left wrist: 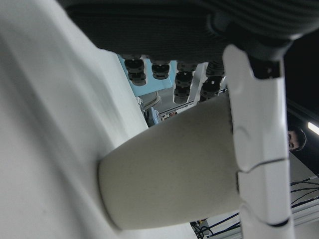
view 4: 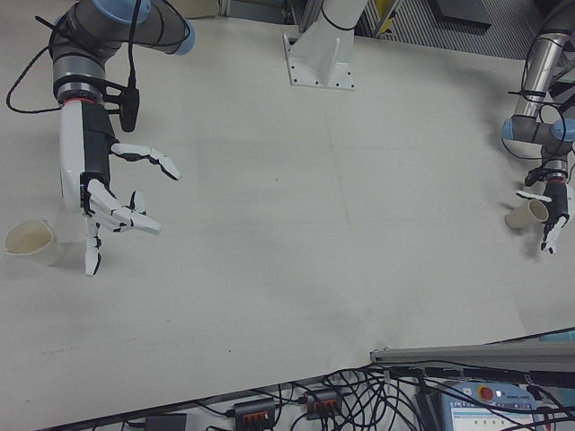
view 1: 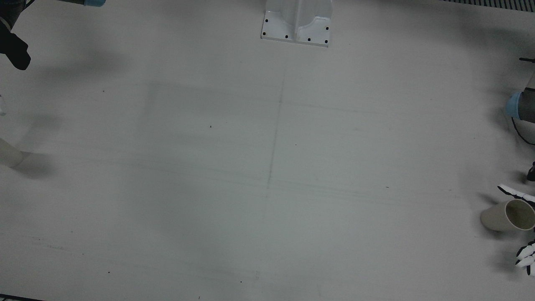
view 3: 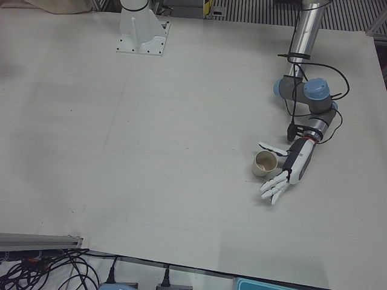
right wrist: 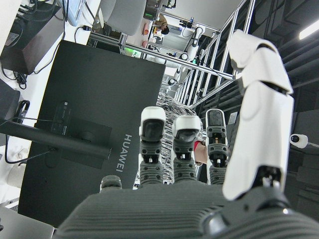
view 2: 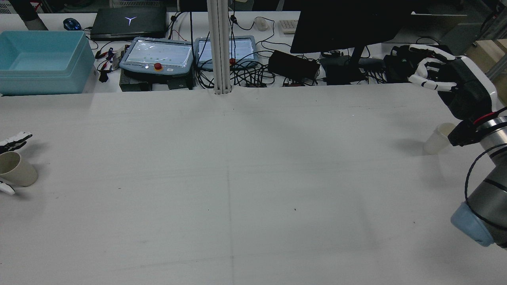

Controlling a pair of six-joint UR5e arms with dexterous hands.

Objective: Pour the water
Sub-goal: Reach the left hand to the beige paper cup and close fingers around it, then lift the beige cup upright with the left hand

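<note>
A beige paper cup [view 3: 264, 163] stands upright near the table's edge before my left arm. My left hand [view 3: 289, 168] is open around it, thumb on one side and fingers [view 3: 275, 190] spread on the other, palm close to its wall. The cup [left wrist: 174, 169] fills the left hand view, with the thumb alongside it. It also shows in the front view [view 1: 508, 215] and the rear view [view 2: 16, 169]. A second beige cup [view 4: 27, 241] stands by the opposite edge. My right hand [view 4: 103, 202] is open and empty, raised above the table beside that cup [view 2: 437, 138].
The white pedestal base [view 1: 296, 25] stands at the table's back middle. Past the far edge in the rear view are a blue bin [view 2: 39, 59], teach pendants [view 2: 158, 55], a monitor [view 2: 348, 23] and cables. A white post [view 2: 220, 47] rises at the centre.
</note>
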